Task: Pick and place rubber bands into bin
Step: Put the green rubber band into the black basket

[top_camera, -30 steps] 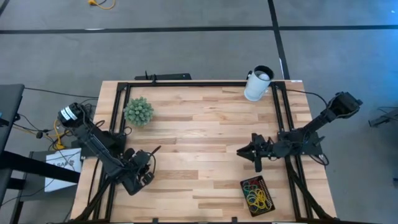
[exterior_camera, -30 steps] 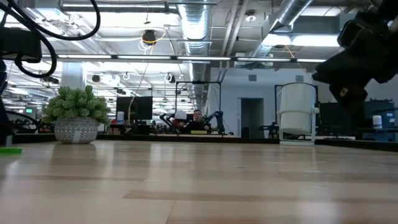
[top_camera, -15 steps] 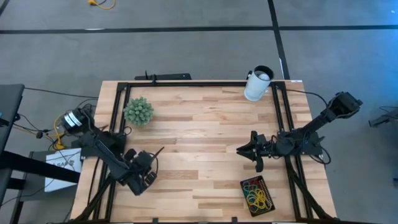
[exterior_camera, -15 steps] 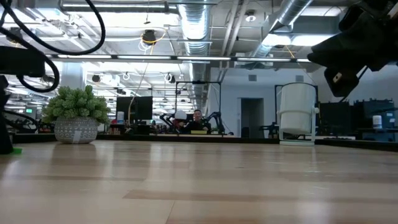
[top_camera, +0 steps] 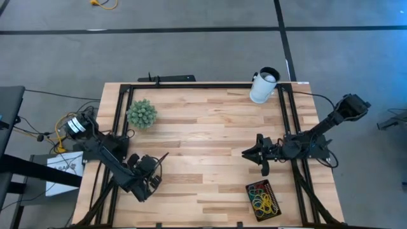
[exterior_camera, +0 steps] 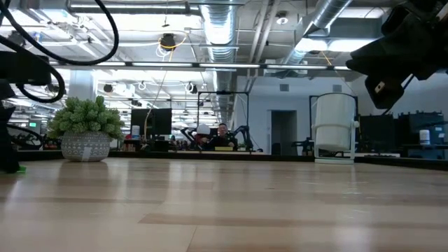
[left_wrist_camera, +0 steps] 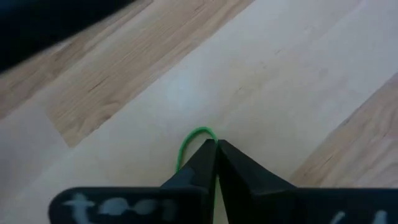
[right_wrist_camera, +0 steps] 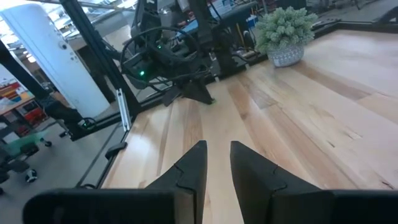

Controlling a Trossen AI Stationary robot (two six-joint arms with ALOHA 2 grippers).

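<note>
A green rubber band (left_wrist_camera: 189,142) lies on the wooden table near its front left. My left gripper (left_wrist_camera: 216,147) (top_camera: 155,164) is shut on it, and a curved loop of the band shows beside the fingertips. In the low view a green bit of the band (exterior_camera: 20,169) shows at the picture's left edge, next to a dark finger (exterior_camera: 8,150). The black bin (top_camera: 248,191) sits at the front right with several red, yellow and green rubber bands (top_camera: 262,198) in it. My right gripper (right_wrist_camera: 217,155) (top_camera: 249,153) hovers open just beyond the bin, holding nothing. My left gripper pinches the green band between its two fingertips (left_wrist_camera: 205,155), which come slanting down from above. A short loop (left_wrist_camera: 198,131) sticks out past the tips and lies on the table. The fingers hide the rest of the band.
A small potted plant (top_camera: 141,113) stands at the back left and a white cylindrical cup (top_camera: 262,86) at the back right. A black frame (top_camera: 203,85) runs along the table's edges. Bare wood lies between the two arms.
My left gripper has sunk toward the table onto the green band; in the low view its dark finger has come down over the green bit. My right gripper has tipped a little in place.
</note>
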